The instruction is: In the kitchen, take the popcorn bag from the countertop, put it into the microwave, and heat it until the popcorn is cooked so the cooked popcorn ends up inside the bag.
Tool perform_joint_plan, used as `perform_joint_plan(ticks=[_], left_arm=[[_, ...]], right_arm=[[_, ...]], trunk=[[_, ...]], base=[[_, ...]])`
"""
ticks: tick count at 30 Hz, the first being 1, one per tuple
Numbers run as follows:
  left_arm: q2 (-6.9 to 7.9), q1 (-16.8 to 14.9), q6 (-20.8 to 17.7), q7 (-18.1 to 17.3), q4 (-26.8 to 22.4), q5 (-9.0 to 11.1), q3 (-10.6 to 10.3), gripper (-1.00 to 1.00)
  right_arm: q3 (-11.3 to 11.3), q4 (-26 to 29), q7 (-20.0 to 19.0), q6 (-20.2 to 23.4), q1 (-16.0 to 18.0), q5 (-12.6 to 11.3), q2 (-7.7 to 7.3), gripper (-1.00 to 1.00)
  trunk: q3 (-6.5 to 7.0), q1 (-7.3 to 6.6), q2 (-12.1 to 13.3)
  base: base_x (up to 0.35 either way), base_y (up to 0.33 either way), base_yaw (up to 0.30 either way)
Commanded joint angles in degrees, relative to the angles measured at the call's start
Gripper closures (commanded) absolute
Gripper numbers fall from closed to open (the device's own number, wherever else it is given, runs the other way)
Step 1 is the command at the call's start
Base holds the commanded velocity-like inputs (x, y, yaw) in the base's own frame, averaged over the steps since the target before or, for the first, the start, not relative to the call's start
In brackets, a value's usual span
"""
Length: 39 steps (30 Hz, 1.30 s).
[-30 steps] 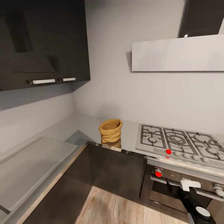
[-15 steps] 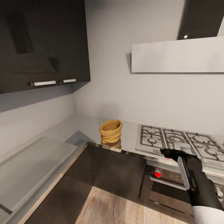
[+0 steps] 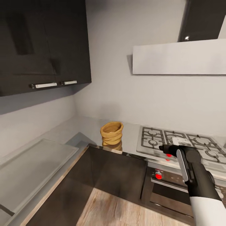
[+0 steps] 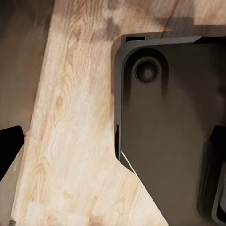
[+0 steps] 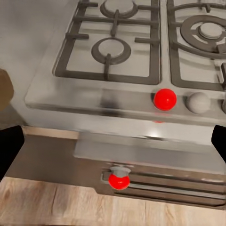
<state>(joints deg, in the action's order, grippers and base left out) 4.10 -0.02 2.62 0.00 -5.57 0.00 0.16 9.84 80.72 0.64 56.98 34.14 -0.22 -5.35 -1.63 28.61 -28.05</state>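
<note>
The kitchen shows white walls, glossy black upper cabinets (image 3: 44, 44) at the left and a slanted white hood (image 3: 179, 58) at the right. Beneath runs the pale grey desk (image 3: 84, 128), wrapping round the corner, with dark lower cabinets (image 3: 116, 172) under it and a wooden floor (image 3: 119, 210) below. The steel gas hob (image 3: 157, 141) with its black grates sits in the desk to the right, a red knob (image 5: 165, 99) on its front edge, and the oven (image 3: 166, 188) beneath carries another red knob (image 5: 119, 181). The right arm (image 3: 197, 182) reaches up from the lower right, its right claw (image 3: 171, 147) held over the hob's front edge; in the right wrist view the two fingertips (image 5: 9, 150) stand wide apart at either side. The left claw's fingers (image 4: 8, 153) likewise stand apart, over the floor and a dark base (image 4: 169, 132). The popcorn bag (image 3: 111, 133) stands upright on the desk near its front edge, left of the hob and well apart from the right claw.
</note>
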Motion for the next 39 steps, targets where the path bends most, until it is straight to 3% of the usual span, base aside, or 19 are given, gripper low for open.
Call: perform_joint_plan(ticks=[1, 4, 8, 26, 39], left_arm=[[0.02, -0.03, 0.11, 0.0, -0.06, 0.0, 0.01, -1.0], [0.03, -0.04, 0.1, 0.0, -0.06, 0.0, 0.01, -1.0], [0.0, -0.03, 0.11, 0.0, -0.06, 0.0, 0.01, -1.0], [0.23, -0.04, 0.84, -0.02, -0.06, -0.02, -0.14, -1.0], [0.12, -0.02, 0.82, -0.09, -0.06, -0.09, -0.3, -1.0]], right_arm=[[-1.0, 0.05, 0.07, 0.24, 0.05, 0.07, -0.01, -1.0], [-2.43, 0.05, 0.11, 0.31, 0.02, 0.12, -0.01, -1.0], [-2.48, 0.05, 0.14, 0.32, -0.02, 0.27, -0.01, -1.0], [-2.64, 0.05, 0.24, 0.5, -0.03, 0.31, -0.01, -1.0], [-2.64, 0.05, 0.24, 0.5, -0.03, 0.31, -0.01, -1.0]], trunk=[[0.07, -0.2, 0.31], [0.61, -0.85, 1.52], [1.33, -1.73, 3.12], [1.33, -1.73, 3.12], [1.33, -1.73, 3.12]], base=[[0.0, 0.0, 0.0], [0.044, 0.0, 0.0], [0.164, 0.074, 0.0], [0.202, 0.042, 0.0], [0.017, 0.0, 0.087]])
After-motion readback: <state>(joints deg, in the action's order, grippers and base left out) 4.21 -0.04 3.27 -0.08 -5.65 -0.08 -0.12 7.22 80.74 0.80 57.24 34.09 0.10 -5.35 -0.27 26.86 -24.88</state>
